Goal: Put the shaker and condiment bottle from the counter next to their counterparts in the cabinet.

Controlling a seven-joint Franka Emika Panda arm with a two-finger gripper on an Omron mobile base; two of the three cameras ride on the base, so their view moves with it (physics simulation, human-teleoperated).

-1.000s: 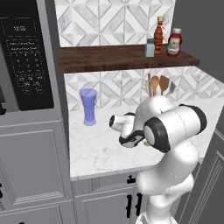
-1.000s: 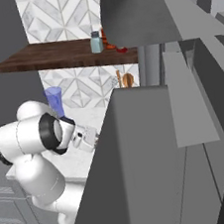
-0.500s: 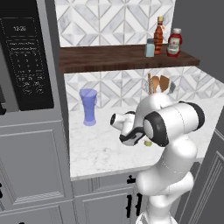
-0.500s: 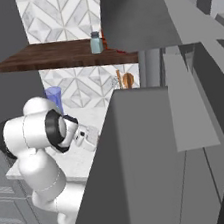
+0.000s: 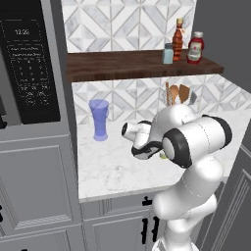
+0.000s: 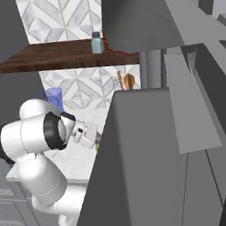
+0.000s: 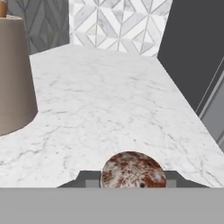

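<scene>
- Gripper (image 7: 133, 183) sits low over the counter (image 7: 113, 109), its fingers pressed in on the shaker (image 7: 134, 171), whose speckled round top fills the gap between them in my hand view.
- Grasp step, as I judge it: shaker pinched, just lifted off the counter.
- Just beside the hand stands a tan utensil holder (image 7: 13, 74).
- Next I'd keep raising it straight up, then carry it toward the cabinet (image 5: 127, 65).
- Up there the condiment bottle (image 5: 179, 33) already stands by the blue-grey shaker (image 5: 168, 53) and squat red bottle (image 5: 195, 48); I'd set mine beside the blue-grey one.
</scene>
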